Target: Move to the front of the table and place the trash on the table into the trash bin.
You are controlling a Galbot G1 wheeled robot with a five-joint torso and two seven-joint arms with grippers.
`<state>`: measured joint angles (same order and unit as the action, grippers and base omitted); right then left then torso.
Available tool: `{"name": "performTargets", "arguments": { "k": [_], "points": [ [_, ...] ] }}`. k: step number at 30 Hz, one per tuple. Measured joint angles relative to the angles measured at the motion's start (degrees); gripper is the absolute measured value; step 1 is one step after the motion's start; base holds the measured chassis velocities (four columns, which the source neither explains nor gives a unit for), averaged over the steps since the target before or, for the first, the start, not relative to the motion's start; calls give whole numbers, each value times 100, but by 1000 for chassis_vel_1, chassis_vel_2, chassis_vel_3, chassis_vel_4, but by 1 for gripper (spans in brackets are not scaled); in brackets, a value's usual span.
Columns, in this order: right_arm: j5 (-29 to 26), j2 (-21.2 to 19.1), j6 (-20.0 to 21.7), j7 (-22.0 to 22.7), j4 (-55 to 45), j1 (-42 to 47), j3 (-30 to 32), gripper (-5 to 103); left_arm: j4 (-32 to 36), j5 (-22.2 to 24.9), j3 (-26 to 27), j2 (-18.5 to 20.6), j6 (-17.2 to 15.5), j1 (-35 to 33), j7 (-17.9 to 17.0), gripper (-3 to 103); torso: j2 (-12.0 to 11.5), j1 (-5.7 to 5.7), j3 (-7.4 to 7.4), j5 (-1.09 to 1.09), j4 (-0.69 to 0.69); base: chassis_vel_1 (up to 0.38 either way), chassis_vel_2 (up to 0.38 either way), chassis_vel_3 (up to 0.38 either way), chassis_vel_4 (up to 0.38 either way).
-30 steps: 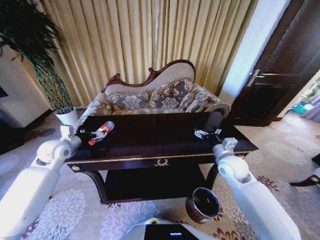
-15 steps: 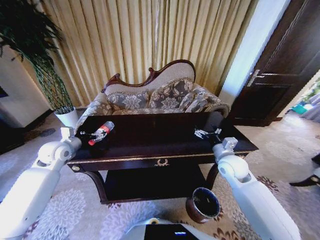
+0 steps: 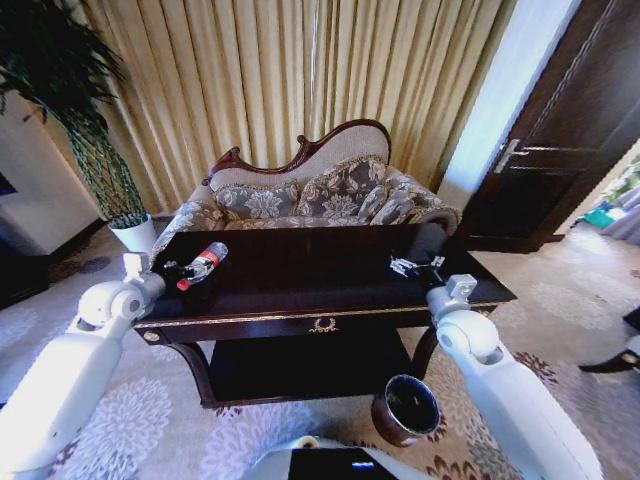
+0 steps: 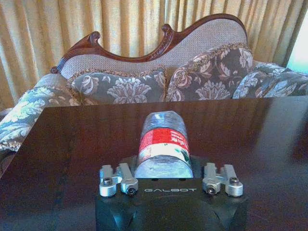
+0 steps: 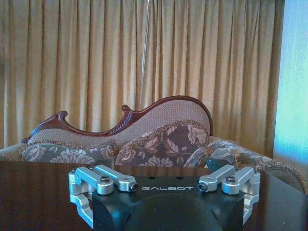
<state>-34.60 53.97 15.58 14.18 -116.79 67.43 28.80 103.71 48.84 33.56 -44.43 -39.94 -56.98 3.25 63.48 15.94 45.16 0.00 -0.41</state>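
Head view: the table stands in front of the robot, dark and glossy, with a patterned sofa and gold curtains behind it. The bottle lies on its side near the table's left end, red cap toward the robot. The left gripper is over that same end, right at the bottle's cap end. The right gripper hangs over the table's right part, well apart from the bottle. The trash bin sits on the carpet below the table's front right, beside the right arm. A potted plant stands to the left of the sofa.

Left wrist view: the bottle lies on the table straight ahead of the left gripper, its near end reaching in over the gripper body between the two metal finger mounts. The fingertips themselves are hidden, so whether the jaws are spread or pinching the bottle cannot be told. The sofa fills the background.

Right wrist view: the right gripper is above the bare table, its linkages swung wide to either side, so the jaws are spread with nothing between them. The sofa and curtains lie beyond.
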Motion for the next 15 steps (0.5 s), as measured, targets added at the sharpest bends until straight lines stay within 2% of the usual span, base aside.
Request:
{"name": "performTargets", "arguments": {
  "k": [1, 2, 3, 4, 15],
  "points": [
    [0, 0, 0, 0, 0, 0, 0, 100, 0, 0, 0, 0, 0, 0, 0, 66, 0, 0, 0, 0, 0, 0, 0, 0, 0],
    [0, -10, -1, 0, 3, -8, 0, 100, 0, 10, 0, -3, -1, 0, 0, 56, 0, 0, 0, 1, 0, 0, 0, 0, 0],
    [-1, -17, -2, 0, 5, -13, 0, 100, 1, 13, 0, -5, -1, 0, 0, 56, 0, 0, 0, 1, 0, 0, 0, 0, 0],
    [-4, -33, -3, 0, 8, -23, 0, 100, 2, 19, 0, -8, -1, 0, 0, 49, 0, 0, 0, 1, 0, 0, 0, 0, 0],
    [-93, -107, -7, 2, 44, -81, 9, 100, 16, 42, 23, -17, 14, -28, 4, 27, 0, 0, 0, 0, -1, 0, 0, 0, 0]
  ]
}}
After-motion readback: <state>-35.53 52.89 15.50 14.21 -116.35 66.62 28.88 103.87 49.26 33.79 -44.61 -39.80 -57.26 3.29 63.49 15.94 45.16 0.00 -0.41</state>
